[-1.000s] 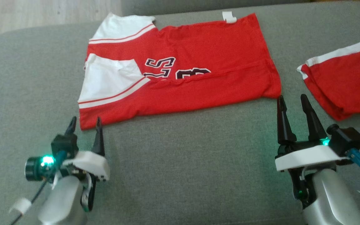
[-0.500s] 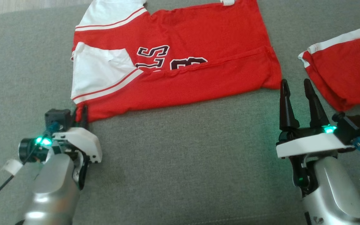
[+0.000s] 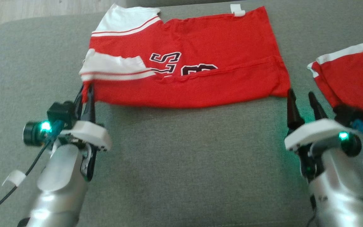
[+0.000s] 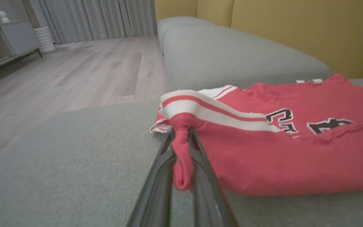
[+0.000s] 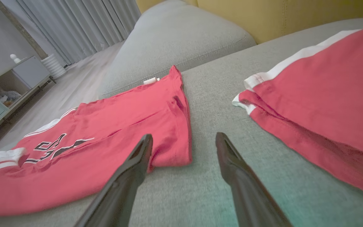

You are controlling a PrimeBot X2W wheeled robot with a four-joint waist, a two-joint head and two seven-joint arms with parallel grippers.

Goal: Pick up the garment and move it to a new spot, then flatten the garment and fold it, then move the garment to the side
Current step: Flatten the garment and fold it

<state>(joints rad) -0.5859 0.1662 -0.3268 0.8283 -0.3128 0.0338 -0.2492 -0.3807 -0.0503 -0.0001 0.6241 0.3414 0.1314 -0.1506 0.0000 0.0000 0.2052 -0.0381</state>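
While left jaws grip one red jersey (image 3: 200, 41) by a corner, right jaws stand open by its other near corner.

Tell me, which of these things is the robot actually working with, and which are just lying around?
In the job:
red jersey on the grey sofa
left gripper, shut on its near corner
right gripper, open beside the other near corner

Just lying about:
second red garment, at the right
cabinet and curtains across the room

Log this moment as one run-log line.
left gripper: shut on shirt corner | right gripper: open, by opposite corner | shirt: part-folded on sofa
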